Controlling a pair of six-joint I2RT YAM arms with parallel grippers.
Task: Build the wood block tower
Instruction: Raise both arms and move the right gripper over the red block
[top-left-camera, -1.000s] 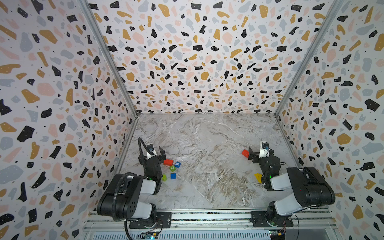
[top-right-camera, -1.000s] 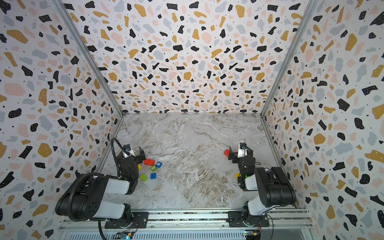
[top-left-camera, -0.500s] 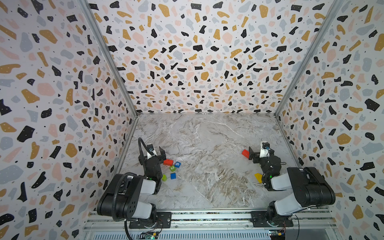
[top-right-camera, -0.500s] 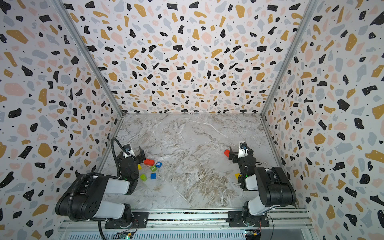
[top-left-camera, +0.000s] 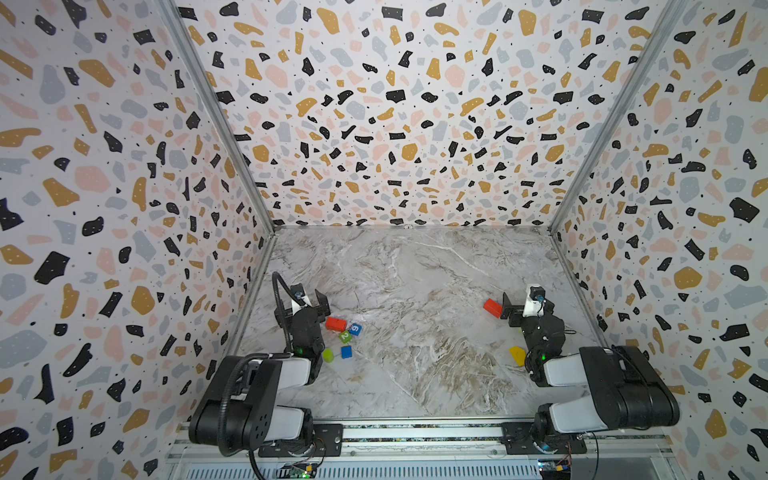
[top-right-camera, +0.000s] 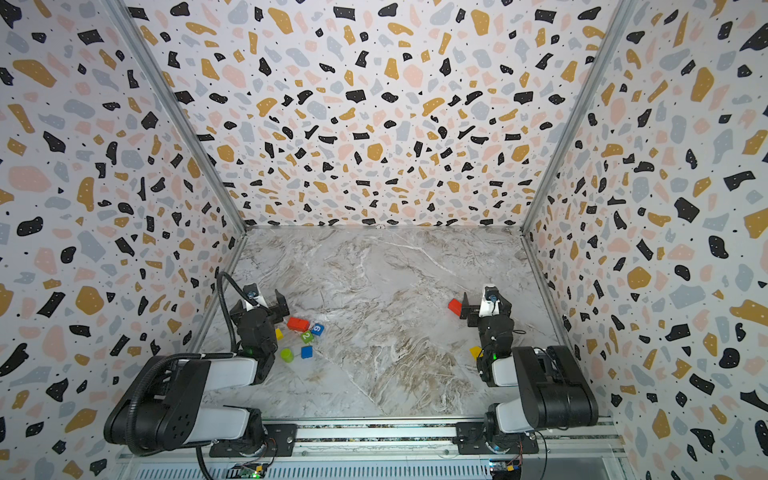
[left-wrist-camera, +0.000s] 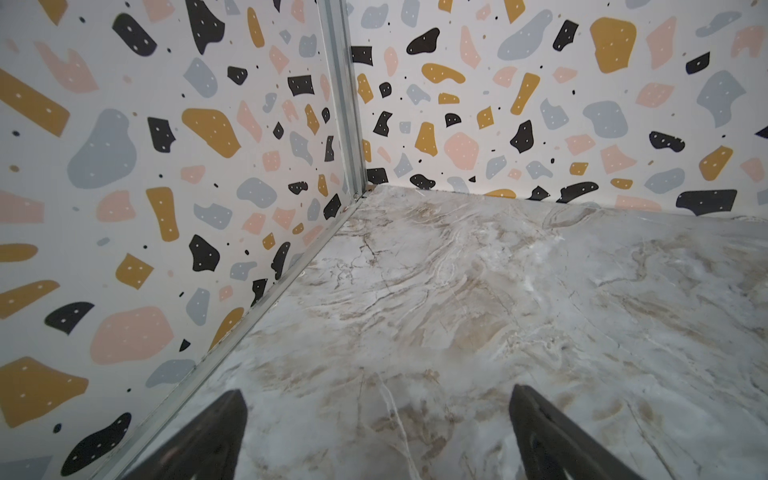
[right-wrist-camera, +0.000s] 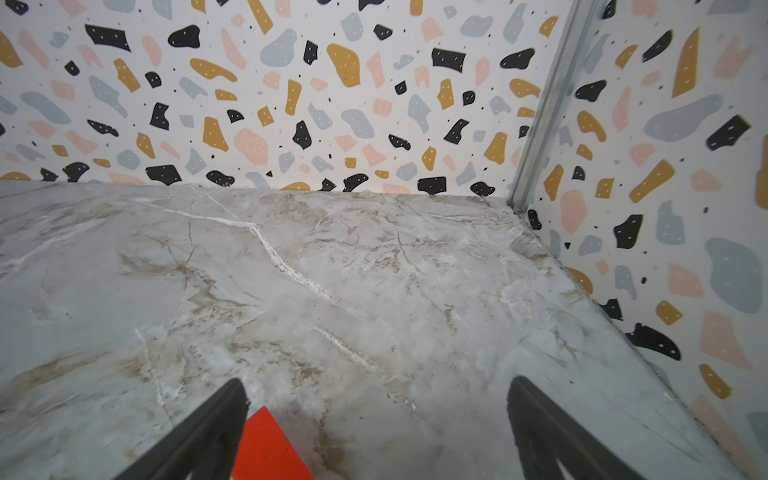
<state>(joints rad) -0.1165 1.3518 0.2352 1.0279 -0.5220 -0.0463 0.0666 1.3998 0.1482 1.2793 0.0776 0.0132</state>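
Small painted wooden blocks (top-left-camera: 345, 336) are being seen strewn on the veined marble-look tabletop (top-left-camera: 415, 270). The left gripper (left-wrist-camera: 376, 436) and right gripper (right-wrist-camera: 374, 415) are being held spread, empty.

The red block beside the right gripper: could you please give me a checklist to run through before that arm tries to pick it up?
1. Right gripper jaws open: ok.
2. Red block centred between the jaws: not ok; in the right wrist view it sits close to one jaw.
3. Red block free of other blocks: ok; the yellow wedge lies apart from it.
4. Gripper height above the block: cannot tell.
5. Left gripper open and empty: ok.
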